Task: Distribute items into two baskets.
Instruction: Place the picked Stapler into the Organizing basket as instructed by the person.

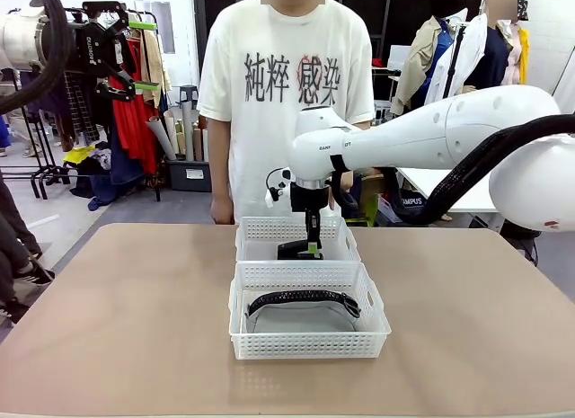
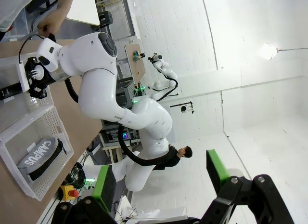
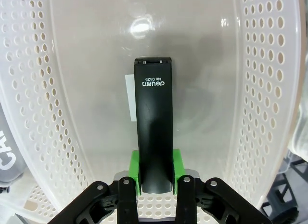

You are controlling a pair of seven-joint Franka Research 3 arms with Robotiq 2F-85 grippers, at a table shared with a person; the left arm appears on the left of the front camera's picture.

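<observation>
The grey pouch [image 1: 301, 303] with its black zipper strip lies in the near white basket [image 1: 310, 348]; the left wrist view also catches the pouch [image 2: 41, 159] in that basket [image 2: 57, 122]. My right gripper [image 1: 313, 247] reaches down into the far basket [image 1: 260, 229], shut on the black stapler [image 1: 295, 251]. In the right wrist view the green pads [image 3: 134, 168] squeeze the stapler [image 3: 154, 132] at its near end, low over the basket floor [image 3: 96, 65]. My left gripper [image 1: 117, 45] hangs open, high at the far left, nothing between its fingers [image 2: 105, 188].
A person in a white printed T-shirt [image 1: 283, 94] stands at the table's far edge behind the baskets, arms down. The brown tabletop [image 1: 117, 319] is bare left and right of the baskets. Clothes racks and boxes fill the room behind.
</observation>
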